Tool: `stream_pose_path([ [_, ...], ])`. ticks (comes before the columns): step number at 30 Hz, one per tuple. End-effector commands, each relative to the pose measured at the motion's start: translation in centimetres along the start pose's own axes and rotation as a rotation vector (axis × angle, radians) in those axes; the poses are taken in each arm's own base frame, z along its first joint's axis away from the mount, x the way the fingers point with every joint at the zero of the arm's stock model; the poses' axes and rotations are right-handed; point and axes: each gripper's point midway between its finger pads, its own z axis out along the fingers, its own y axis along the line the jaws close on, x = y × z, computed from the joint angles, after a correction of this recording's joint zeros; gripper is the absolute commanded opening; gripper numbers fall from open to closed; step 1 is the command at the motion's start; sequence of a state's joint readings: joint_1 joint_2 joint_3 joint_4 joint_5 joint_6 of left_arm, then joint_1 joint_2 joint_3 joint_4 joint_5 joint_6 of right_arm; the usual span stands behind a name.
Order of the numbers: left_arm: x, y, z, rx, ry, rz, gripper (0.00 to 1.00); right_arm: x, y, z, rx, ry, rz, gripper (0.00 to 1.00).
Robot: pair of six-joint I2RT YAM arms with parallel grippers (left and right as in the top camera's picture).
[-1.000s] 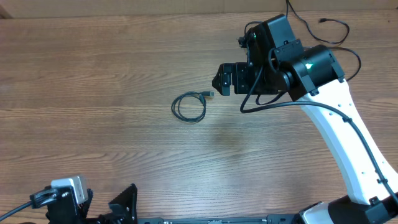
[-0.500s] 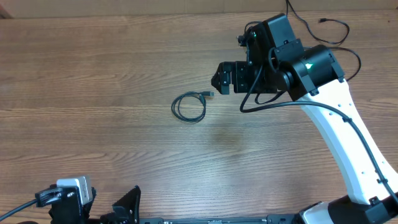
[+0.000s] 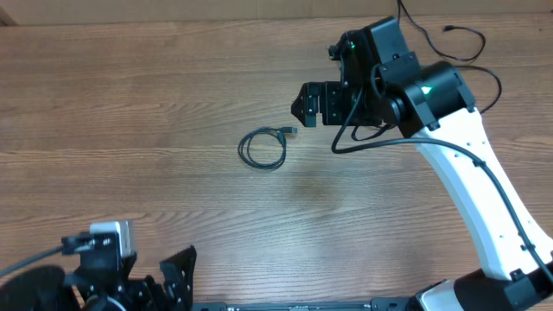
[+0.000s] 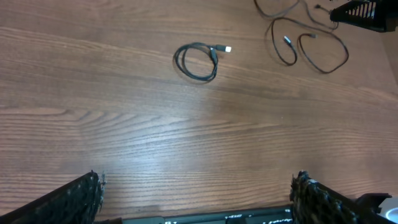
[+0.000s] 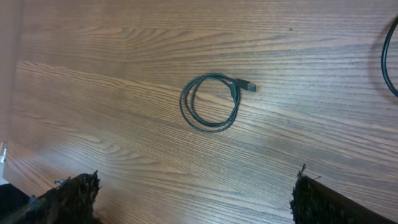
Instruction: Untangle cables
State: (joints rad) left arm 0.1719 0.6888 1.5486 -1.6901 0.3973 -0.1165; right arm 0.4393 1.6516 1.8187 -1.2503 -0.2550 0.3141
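- The coiled cable (image 3: 262, 149) is lying flat on the bench (image 3: 130, 130) as a small tidy loop, with its plug end pointing out toward the right arm's side
- The right gripper (image 3: 301, 105) is hovering just beyond that plug end, near the coiled cable but not touching it; its jaws are standing wide and holding nothing, and its wrist view is looking down on the coil framed between the two fingers
- The left gripper (image 3: 173, 281) is sitting well apart from the coiled cable, down at the robot's edge of the bench; it too is gaping wide and empty
- The loose cables (image 4: 286, 40) are sprawling well beyond the coiled cable on the right arm's side, in overlapping open loops; in the overhead view the right arm is hiding part of them, so I cannot tell how many strands are crossing
- Judging from this layout, one cable is looking freed and set aside, and the work is sitting between grasps, with the crossed loops waiting to be separated
- The next move is probably calling for the right gripper to turn away from the coiled cable, pick out a single strand near a plug end, come down with jaws wide, and close on the thin cord alone
- Drawing that strand clear is likely needing a slow pull, so that the other loops are not dragging along
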Motion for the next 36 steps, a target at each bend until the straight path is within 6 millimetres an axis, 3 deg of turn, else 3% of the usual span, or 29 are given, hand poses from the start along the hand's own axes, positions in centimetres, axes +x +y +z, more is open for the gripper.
stream_pose_path([
  [1,-0.4,0.1,0.9,0.008,0.042,0.010,0.98,-0.2,-0.4,1.5,0.012,0.030,0.032,1.00],
  [10,-1.5,0.6,2.1,0.000,0.081,-0.008,1.00,0.8,-1.6,5.1,0.042,0.137,0.095,1.00],
  [19,-4.5,3.4,5.4,-0.117,0.141,-0.140,1.00,0.9,-1.8,5.5,0.049,0.147,0.132,1.00],
  [26,-6.6,1.8,8.0,0.017,0.221,-0.131,1.00,1.2,-1.9,5.7,0.054,0.154,0.146,1.00],
  [36,-10.9,1.7,6.2,-0.122,0.093,-0.123,1.00,1.4,-2.2,6.3,0.057,0.160,0.155,1.00],
])
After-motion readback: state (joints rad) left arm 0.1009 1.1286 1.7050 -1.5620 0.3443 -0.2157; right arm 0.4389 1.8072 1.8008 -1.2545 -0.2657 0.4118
